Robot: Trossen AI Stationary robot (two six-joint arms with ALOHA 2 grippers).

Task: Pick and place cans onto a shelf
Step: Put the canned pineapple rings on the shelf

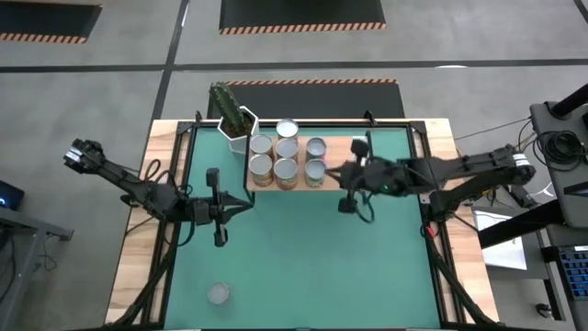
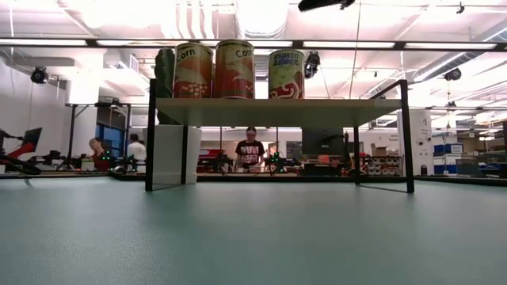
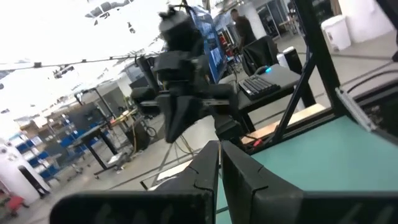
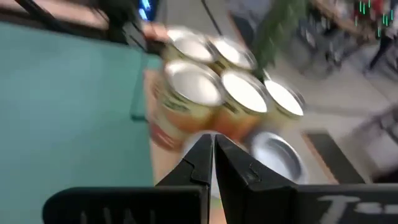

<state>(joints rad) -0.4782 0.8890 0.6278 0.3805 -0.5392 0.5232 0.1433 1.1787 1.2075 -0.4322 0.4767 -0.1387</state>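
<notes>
Near edge of the green mat (image 1: 303, 267): one lone can (image 1: 218, 293) stands upright, silvery round top, close to the near-left corner, well apart from everything else. It does not show in the low view.

Mid table: left gripper (image 1: 217, 208) hovers over the left part of the mat, jaws closed, holding nothing; its dark fingers (image 3: 208, 163) meet in the left wrist view. Right gripper (image 1: 354, 175) sits just beside the right end of the can group, jaws closed and empty, fingers (image 4: 200, 157) pressed together with can tops right ahead.

Far side: shelf (image 1: 342, 152), light wood plank on a thin black metal frame (image 2: 150, 134), long axis running left-right along the far edge. Seven cans (image 1: 287, 150) stand upright on its left half in a tight cluster, axes vertical. In the low view only three show clearly, labels "Corn" on two (image 2: 192, 70), rear ones hidden. The right wrist view is blurred, labels unreadable. The shelf's right end is partly covered by the right arm.

Far-left of the shelf: white pot (image 1: 237, 126) with green cactus (image 1: 226, 99), touching or just beside the cans, cannot tell which.

Behind the table, people (image 2: 250, 150), small and indistinct.
</notes>
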